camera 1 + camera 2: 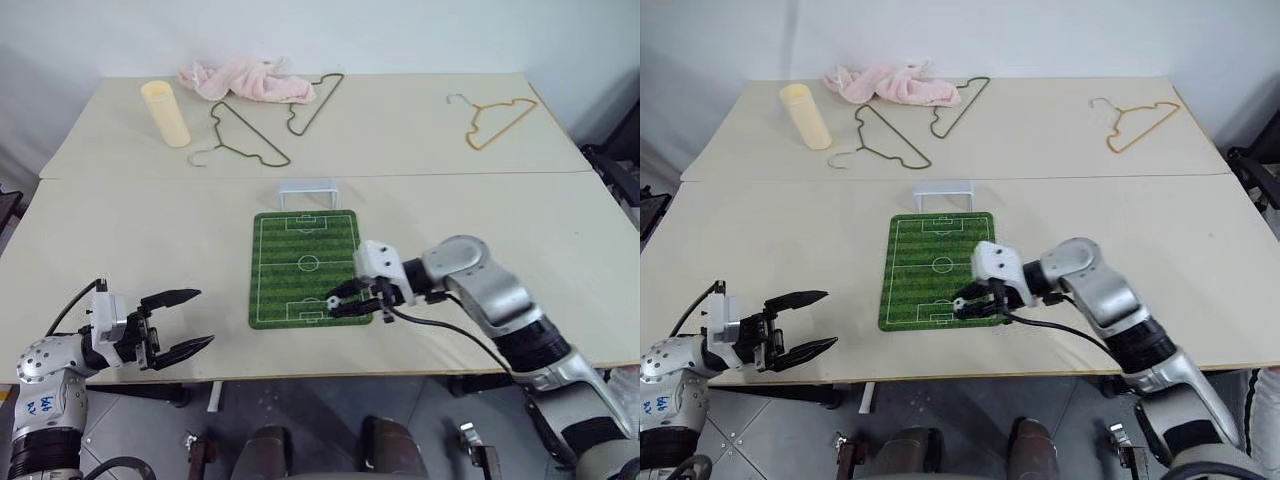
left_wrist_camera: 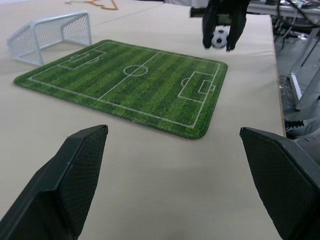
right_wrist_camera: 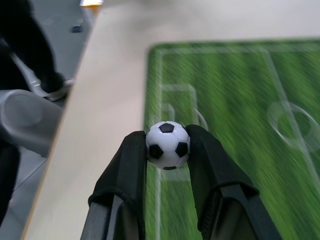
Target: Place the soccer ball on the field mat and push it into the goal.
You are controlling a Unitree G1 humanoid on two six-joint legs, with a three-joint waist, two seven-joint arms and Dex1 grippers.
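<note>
- Pinching the ball [image 3: 168,145] between my right gripper's [image 1: 340,303] fingertips, I hold it above the mat's [image 1: 300,240] near right corner, just below frame centre.
- My left gripper [image 1: 180,320] hangs spread and empty at lower left.
- Past the mat's far edge stands the goal [image 1: 307,192].
</note>
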